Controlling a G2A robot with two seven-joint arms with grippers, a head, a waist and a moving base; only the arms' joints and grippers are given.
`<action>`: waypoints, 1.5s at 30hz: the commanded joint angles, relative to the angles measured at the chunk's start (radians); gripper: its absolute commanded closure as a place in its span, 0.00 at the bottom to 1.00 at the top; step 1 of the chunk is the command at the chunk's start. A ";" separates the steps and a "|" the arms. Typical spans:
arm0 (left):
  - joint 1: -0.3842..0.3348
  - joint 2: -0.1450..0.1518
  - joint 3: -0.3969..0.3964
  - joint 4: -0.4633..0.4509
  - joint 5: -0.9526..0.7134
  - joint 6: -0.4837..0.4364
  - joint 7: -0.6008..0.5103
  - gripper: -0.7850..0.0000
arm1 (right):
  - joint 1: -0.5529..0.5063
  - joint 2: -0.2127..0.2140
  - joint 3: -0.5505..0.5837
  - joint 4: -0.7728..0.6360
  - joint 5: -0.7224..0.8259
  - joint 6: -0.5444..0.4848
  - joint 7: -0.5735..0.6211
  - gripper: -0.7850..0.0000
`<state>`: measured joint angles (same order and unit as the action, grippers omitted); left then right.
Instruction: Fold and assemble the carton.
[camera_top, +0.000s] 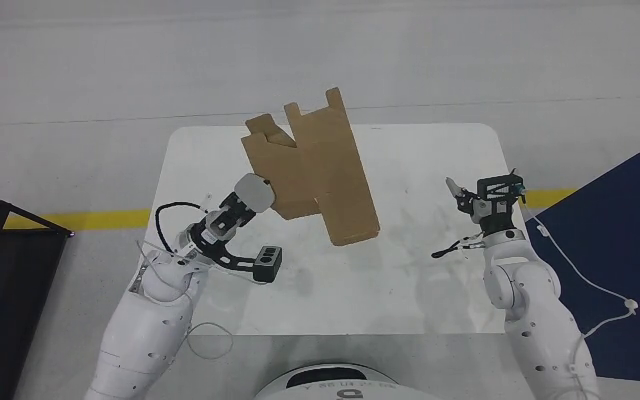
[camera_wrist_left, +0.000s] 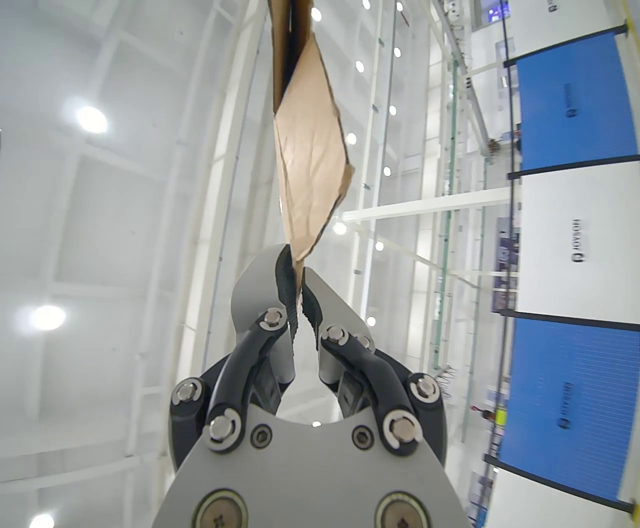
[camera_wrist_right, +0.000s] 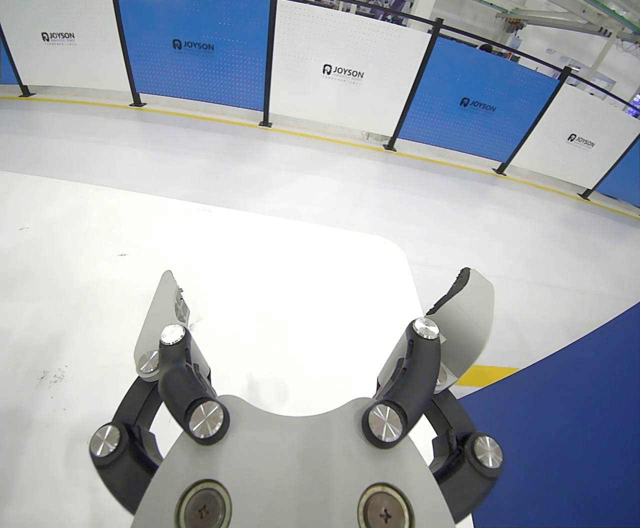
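Closest to the left wrist camera was the left gripper, its two ribbed black pads pressed together on a thin edge of the brown cardboard carton. From that pinch the creased sheet rose toward the bright ceiling lights.

Seen from above, the carton was a flattened, unassembled blank, hanging over the white table at about 11 o'clock from the table's middle. Its long body ran from 11 o'clock down toward 5 o'clock, with notched flaps at the far end, toward 12 o'clock. The left gripper met the carton's side edge from 9 o'clock, and its arm stretched back toward 7 o'clock.

The right gripper was at about 3 o'clock on the table, well apart from the carton. In the right wrist view, the right gripper had its fingers spread wide with nothing between them, above the table's rounded corner.

A yellow floor line ran beyond the table at 9 o'clock. A dark blue mat lay at 3 o'clock. Blue and white barrier panels stood across the pale floor.
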<state>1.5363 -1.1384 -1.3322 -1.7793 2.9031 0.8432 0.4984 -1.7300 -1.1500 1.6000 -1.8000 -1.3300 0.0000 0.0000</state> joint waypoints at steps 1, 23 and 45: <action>-0.001 -0.001 0.005 -0.002 0.000 0.007 -0.006 1.00 | 0.000 0.000 0.000 0.000 0.000 0.000 0.000 0.00; 0.028 0.019 -0.085 0.059 -1.252 -1.173 0.160 1.00 | 0.000 0.000 0.000 0.000 0.000 0.000 0.000 0.00; -0.105 0.063 0.284 0.076 -2.808 -1.856 -0.422 1.00 | 0.000 0.000 0.000 0.000 0.000 0.000 0.000 0.00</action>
<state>1.4328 -1.0801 -1.0482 -1.6956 0.1578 -1.0122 0.1173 -1.7300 -1.1500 1.6000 -1.8000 -1.3300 0.0000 0.0000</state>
